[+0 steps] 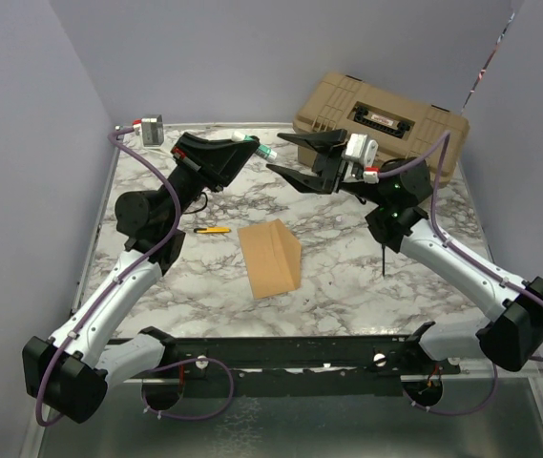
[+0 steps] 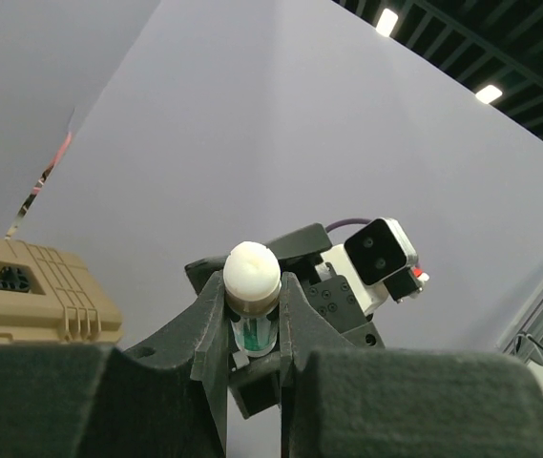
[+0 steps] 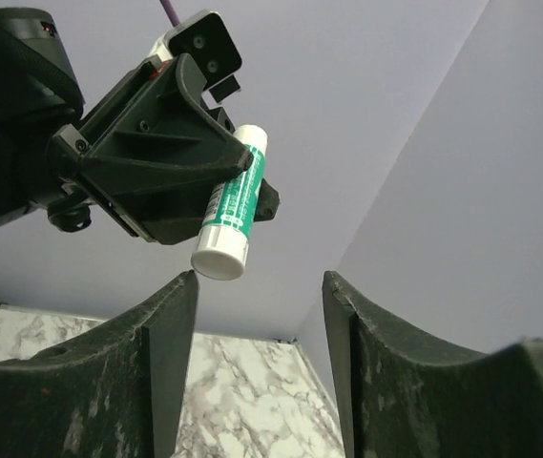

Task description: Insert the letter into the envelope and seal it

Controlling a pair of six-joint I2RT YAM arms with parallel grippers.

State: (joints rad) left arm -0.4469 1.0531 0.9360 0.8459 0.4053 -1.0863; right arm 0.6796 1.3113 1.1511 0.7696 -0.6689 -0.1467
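While clamping white-and-green glue stick point(image 3: 235, 196) aloft in left hand point(image 1: 247, 148), facing wide-spread right hand point(image 3: 260, 286): sealing step, likely. Kraft-brown paper envelope point(image 1: 271, 258) on surface point(image 1: 347, 277), flap part-raised; letter unseen. Next: right hand grips stick's free end.

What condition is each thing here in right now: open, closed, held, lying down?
Left tool: shut on the glue stick.
Glue stick: clamped, held up in the air.
Right tool: open, empty.
Envelope: lying on the table, flap looks partly raised.
Tan case: closed.
Yellow pen-like item: lying flat.
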